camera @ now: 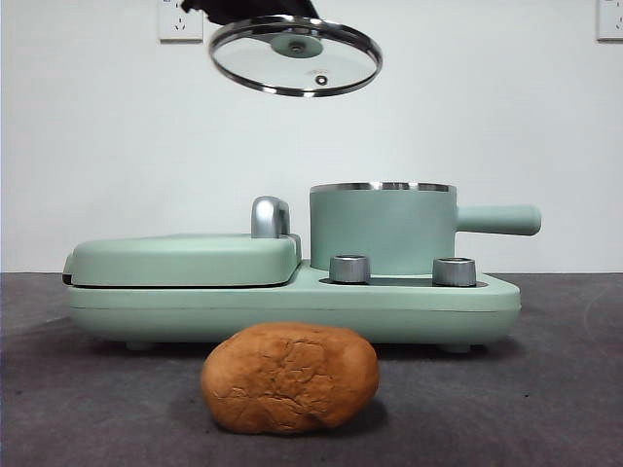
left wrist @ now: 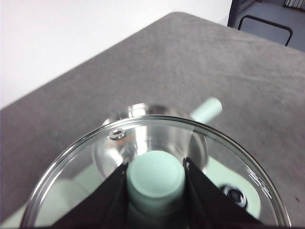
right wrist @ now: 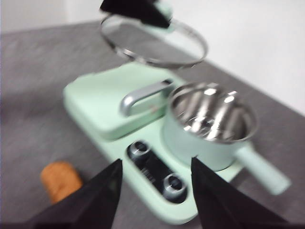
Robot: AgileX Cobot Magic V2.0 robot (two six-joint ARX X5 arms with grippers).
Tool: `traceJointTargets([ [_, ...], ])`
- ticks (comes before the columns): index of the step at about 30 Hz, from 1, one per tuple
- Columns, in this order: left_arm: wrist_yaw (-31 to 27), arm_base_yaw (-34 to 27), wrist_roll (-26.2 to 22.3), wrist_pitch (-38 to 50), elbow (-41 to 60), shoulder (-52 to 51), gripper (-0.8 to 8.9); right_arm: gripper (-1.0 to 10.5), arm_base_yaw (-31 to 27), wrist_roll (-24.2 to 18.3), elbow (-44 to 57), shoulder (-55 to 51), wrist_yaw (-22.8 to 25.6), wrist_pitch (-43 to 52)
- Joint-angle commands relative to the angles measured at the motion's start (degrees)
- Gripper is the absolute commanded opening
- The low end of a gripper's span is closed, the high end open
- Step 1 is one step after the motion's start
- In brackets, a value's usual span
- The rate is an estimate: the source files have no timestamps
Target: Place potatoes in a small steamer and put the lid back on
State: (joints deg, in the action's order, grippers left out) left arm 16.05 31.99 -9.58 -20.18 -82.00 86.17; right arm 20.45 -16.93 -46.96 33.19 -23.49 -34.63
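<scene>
Left claw (left wrist: 155, 179): closed on the mint-green knob of the lid, one black jaw on each side of it; it holds the lid in the air above the small steamer.
Lid (camera: 295, 55): clear glass with a chrome rim, tilted, high above the small steamer and shifted toward the griddle cover side; it touches nothing but the claw. Through the glass, in the left wrist view, the pot's shiny inside shows below.
Steam hole (camera: 320, 80): a small metal ring in the glass, beside the knob.
Small steamer (camera: 383, 231): upright on the green cooker base, uncovered, its chrome rim bare and its steel inside showing nothing in it; the straight handle (camera: 498, 220) sticks out on the side away from the griddle cover.
Potato (camera: 290, 377): on the grey desk (camera: 545, 399), in front of the cooker base and apart from the small steamer.
Right claw (right wrist: 156, 179): jaws partly open with nothing between them, hanging over the desk in front of the small steamer, near the two knobs (right wrist: 139, 150).
Griddle cover (camera: 183, 260): flat and shut, just beside the small steamer.
</scene>
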Motion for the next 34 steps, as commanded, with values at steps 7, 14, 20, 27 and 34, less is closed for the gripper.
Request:
traceJointTargets([
  [7, -4.5, -0.2, 2.2, 2.2, 15.3, -14.0, 0.10, 2.3, 12.7, -5.5, -0.8, 9.1, 1.5, -0.6],
  [14, -9.9, -0.4, 6.8, 1.7, 25.2, -25.4, 0.10, 2.4, 21.1, -8.1, -0.8, 16.9, 2.3, -0.4],
  [20, -13.2, -0.7, 9.2, -2.3, 28.0, -32.4, 0.10, 2.9, 25.8, -9.1, -0.8, 24.5, 5.1, 1.3],
  [27, -15.3, -0.9, 9.2, -6.0, 28.0, -35.5, 0.10, 3.0, 27.1, -9.0, -0.8, 34.4, 5.5, 5.6],
  [34, -15.7, -0.9, 9.3, -5.9, 28.0, -35.7, 0.10, 3.3, 27.2, -9.0, -0.8, 43.3, 5.4, 9.1],
])
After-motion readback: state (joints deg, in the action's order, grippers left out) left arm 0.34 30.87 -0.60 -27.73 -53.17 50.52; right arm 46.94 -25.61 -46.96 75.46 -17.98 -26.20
